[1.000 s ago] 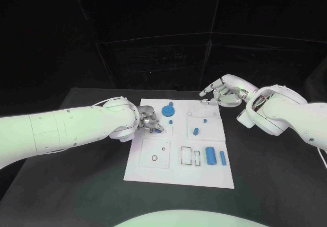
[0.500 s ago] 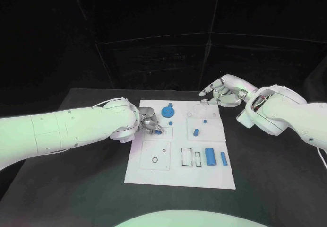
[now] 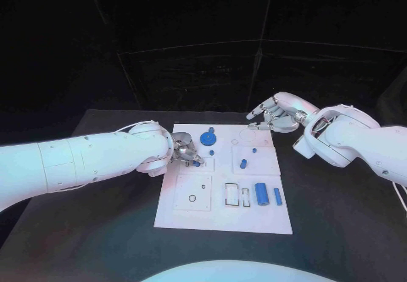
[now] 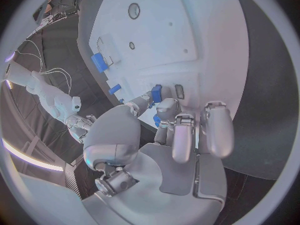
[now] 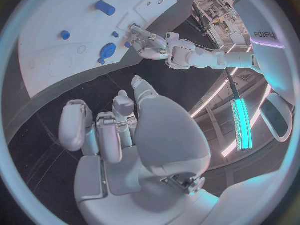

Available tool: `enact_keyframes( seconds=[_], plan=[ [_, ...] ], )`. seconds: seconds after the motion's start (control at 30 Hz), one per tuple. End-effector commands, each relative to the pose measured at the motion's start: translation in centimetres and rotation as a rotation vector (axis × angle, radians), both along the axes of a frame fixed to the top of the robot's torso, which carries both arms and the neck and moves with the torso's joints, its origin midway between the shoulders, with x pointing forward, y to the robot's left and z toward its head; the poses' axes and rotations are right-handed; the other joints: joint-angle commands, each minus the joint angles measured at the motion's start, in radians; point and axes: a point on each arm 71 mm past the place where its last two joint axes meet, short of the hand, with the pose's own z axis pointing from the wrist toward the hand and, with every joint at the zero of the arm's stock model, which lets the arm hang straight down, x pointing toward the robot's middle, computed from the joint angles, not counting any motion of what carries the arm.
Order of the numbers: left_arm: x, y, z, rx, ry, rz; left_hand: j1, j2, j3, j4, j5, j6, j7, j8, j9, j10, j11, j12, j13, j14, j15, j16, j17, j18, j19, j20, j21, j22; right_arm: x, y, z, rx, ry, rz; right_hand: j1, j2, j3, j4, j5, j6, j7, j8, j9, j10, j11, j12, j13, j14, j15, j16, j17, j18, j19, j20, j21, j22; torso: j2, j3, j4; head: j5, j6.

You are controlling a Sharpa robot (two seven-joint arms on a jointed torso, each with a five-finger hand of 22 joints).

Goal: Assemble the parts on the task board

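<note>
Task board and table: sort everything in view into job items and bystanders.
Job:
- task board
- small blue part pinched by the left hand
- blue gear-like disc
- two blue cylinders
- blue pegs

Bystanders:
- black table
- right hand, holding nothing

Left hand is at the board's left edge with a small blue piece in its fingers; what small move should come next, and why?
Probably a short lowering of the left hand to seat the small blue piece it pinches in the dark slot right beside it on the task board. The piece hovers at the slot, not yet in it. The right hand holds nothing.
</note>
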Motion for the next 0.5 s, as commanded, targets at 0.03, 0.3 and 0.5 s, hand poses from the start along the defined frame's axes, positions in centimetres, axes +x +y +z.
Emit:
enact_keyframes(
  seconds=[0.03,0.3,0.5],
  plan=[
    [0.03,-0.06,0.00,0.001,-0.002,-0.001,-0.017,0.001,-0.002,0.011,-0.003,0.011,-0.001,-0.001,-0.003,0.004,-0.005,-0.001,-0.001,0.106,-0.004,0.003,0.263,-0.012,0.004,-0.004,-0.005,0.000,0.00,0.14,0.11,0.003,0.000,0.010,-0.001,0.000,-0.005,0.001,0.007,0.002,0.003,0.005,-0.001,-0.008,0.001,-0.006,-0.001,0.104,0.002,0.003,0.263,0.009,-0.006,0.002,-0.007,-0.001,0.000,-0.0001,0.0005,-0.001,-0.001],
    [0.06,-0.15,0.01,0.000,-0.003,-0.001,-0.063,-0.021,-0.036,0.038,-0.004,0.023,-0.003,0.003,-0.011,0.015,-0.007,0.009,0.005,0.106,-0.006,0.003,0.263,-0.012,0.006,-0.005,-0.005,0.004,0.05,0.14,0.09,0.002,0.000,0.010,-0.002,0.000,-0.006,0.001,0.007,0.002,0.003,0.005,-0.001,-0.008,0.001,-0.007,-0.001,0.104,0.002,0.003,0.263,0.009,-0.007,0.002,-0.008,-0.003,0.001,-0.0002,0.0006,-0.001,-0.001],
    [0.12,-0.02,0.01,0.001,-0.004,0.002,-0.080,-0.028,-0.052,0.050,-0.005,0.029,-0.005,0.006,-0.014,0.021,-0.009,0.013,0.008,0.106,-0.007,0.003,0.263,-0.013,0.007,-0.007,-0.004,0.007,0.08,0.13,0.07,0.002,0.001,0.010,-0.003,0.000,-0.007,0.003,0.008,0.002,0.003,0.005,-0.001,-0.009,0.001,-0.009,-0.003,0.104,0.002,0.003,0.263,0.009,-0.008,0.002,-0.008,-0.003,0.000,-0.0001,0.0011,-0.003,-0.003]
  ],
)
